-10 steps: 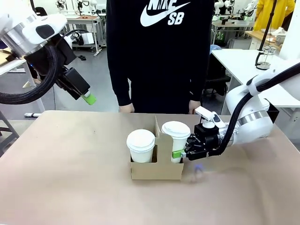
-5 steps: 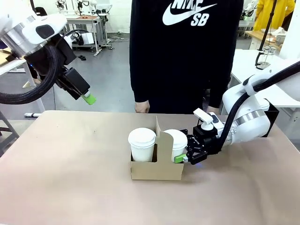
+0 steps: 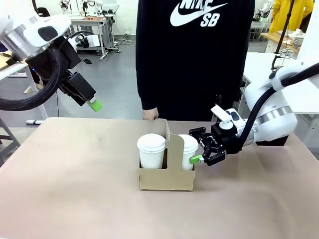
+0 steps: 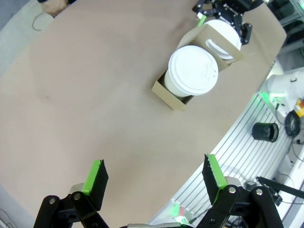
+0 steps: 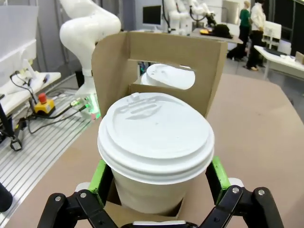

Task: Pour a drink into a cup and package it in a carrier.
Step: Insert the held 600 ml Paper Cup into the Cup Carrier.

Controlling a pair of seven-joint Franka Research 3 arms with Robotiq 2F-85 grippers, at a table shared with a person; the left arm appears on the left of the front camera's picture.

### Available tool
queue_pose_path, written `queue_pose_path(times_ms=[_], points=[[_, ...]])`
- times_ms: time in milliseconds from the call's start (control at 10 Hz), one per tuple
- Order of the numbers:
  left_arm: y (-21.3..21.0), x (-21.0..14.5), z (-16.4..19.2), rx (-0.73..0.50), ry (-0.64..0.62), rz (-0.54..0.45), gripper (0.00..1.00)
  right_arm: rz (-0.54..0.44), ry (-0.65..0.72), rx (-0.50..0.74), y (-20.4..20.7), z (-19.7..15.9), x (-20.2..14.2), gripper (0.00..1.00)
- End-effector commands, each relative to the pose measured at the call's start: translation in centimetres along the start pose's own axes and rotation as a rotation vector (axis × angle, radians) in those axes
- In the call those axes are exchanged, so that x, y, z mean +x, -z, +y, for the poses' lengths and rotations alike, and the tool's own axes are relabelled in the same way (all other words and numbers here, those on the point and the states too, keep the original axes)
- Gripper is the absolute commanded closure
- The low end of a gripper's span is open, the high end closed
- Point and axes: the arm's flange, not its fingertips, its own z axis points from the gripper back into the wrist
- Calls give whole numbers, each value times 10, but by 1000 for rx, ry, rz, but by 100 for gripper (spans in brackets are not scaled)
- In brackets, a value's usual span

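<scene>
A brown cardboard drink carrier [image 3: 166,174] is seen standing near the middle of the table [image 3: 75,189], with two lidded white paper cups seated in its holes, one on each side of the upright centre handle [image 3: 172,149]. The right-hand cup [image 3: 188,151], held raised above its hole a second ago, is now sunk down into the carrier. The right gripper [image 3: 204,151] is now spread, its green pads [image 5: 100,176] seen flanking the cup's sides without clearly pressing them, so the cup appears to have been released. Packaging is judged close to finished on this side. The left-hand cup [image 3: 151,151] is seated in its own hole. The left gripper [image 3: 94,105] is held high over the table's far left edge, its fingers parted and empty, well apart from the carrier. A person in a dark sweatshirt [image 3: 194,55] is stood at the table's far edge, one hand [image 3: 150,115] resting just behind the carrier. A glass press jug [image 3: 283,59] is seen on a white side table at far right. The carrier handle stands clear of the right gripper, on the far side of the right-hand cup.
</scene>
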Motion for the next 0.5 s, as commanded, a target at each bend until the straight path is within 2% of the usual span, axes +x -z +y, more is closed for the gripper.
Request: queue_pose_path(times_ms=[0, 200, 400], points=[[-2, 1, -1, 1, -13, -4, 0, 67, 47, -10, -17, 18, 18, 0], [-2, 1, -1, 1, -13, -4, 0, 119, 112, -54, -44, 37, 32, 0], [-2, 1, -1, 1, -13, -4, 0, 190, 206, -209, -91, 64, 53, 0]])
